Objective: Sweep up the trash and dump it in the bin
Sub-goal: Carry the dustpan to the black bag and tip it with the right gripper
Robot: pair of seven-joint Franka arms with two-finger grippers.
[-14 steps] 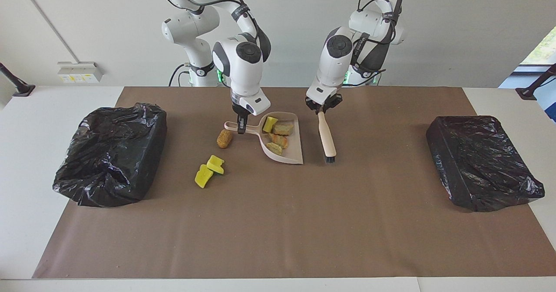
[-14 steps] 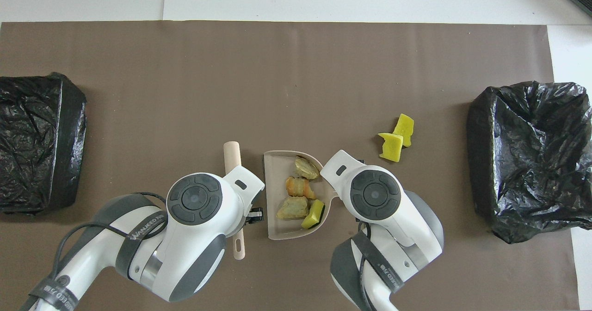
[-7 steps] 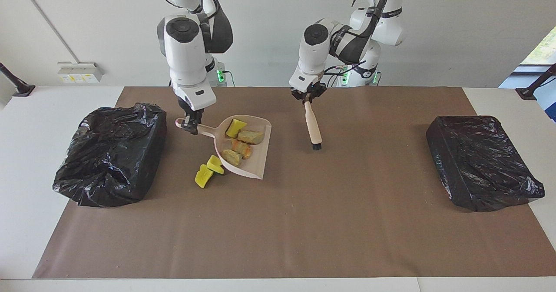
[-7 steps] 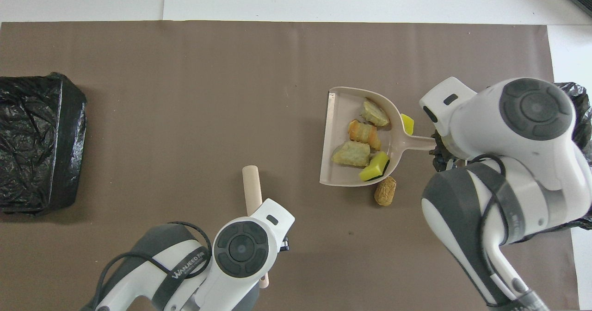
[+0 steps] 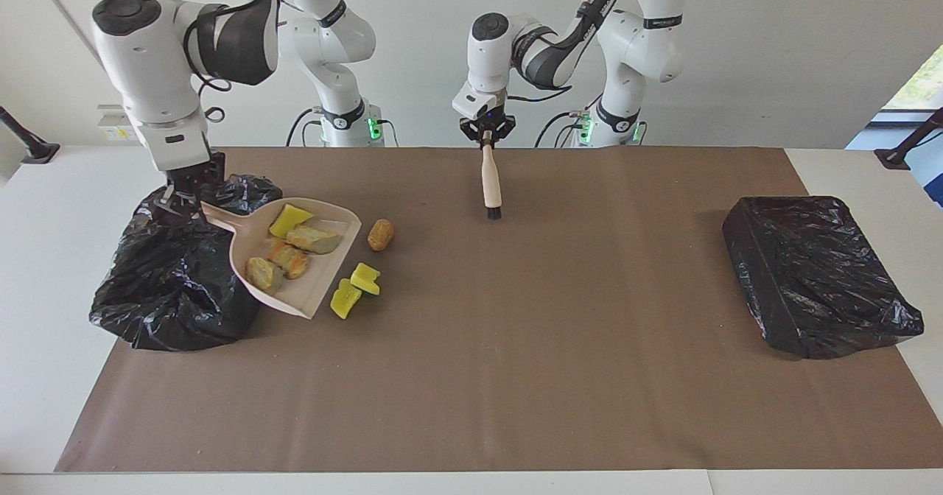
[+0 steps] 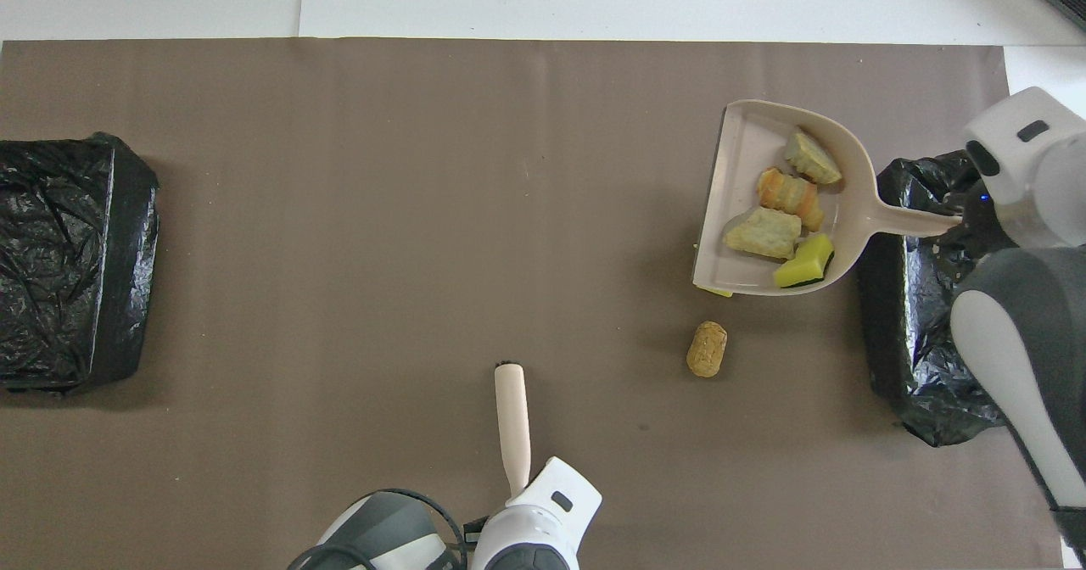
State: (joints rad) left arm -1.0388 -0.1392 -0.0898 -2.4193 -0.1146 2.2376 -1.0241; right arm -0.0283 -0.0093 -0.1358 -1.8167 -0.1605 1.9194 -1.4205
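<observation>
The right gripper (image 5: 193,185), clamped on the pale pink plastic dustpan's (image 5: 324,259) handle, holds it over the crumpled black bin bag's (image 5: 173,289) edge with 4 trash scraps (image 5: 295,239) inside. At the dustpan's 3 o'clock in the facing view, a tan bread-like lump (image 5: 380,234) and 2 yellow sponge chunks (image 5: 355,289) lie on the desk (image 5: 516,377). The left gripper (image 5: 486,132) is clamped on the pale brush (image 5: 491,183) with dark bristles.

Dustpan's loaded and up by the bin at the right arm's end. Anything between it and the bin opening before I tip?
Nothing visible. The right gripper holds the dustpan by its handle over the bin, pan raised beside the bin's rim. Four scraps lie in the pan; the left gripper waits with the brush.
</observation>
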